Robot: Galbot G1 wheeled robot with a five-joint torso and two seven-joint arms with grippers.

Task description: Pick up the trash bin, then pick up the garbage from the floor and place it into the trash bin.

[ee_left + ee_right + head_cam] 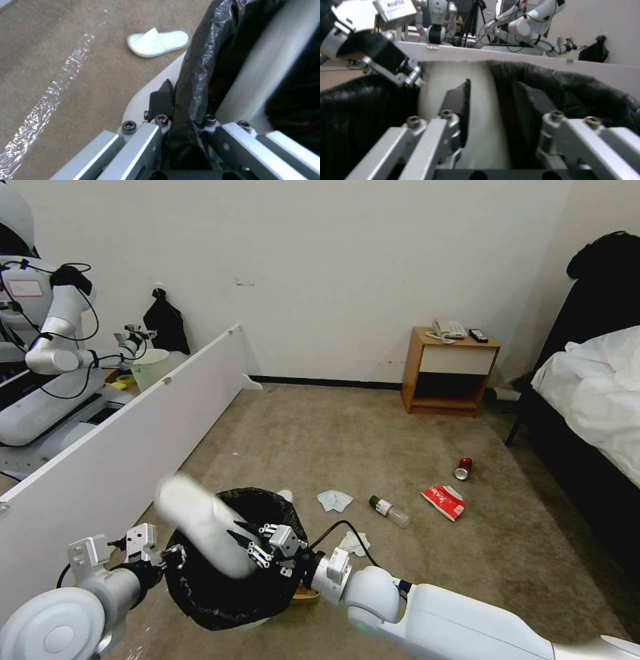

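Slipper (200, 527) falls below right gripper (248, 545) fingers, over bin (220, 593).

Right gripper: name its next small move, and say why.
Probably pull back clear of the trash bin. The right gripper is open over the bin's mouth, and the white slipper, blurred, is free below its fingers, tipping into the bag. The left gripper is clamped on the rim.

Label on bottle, white lettering on red packet.
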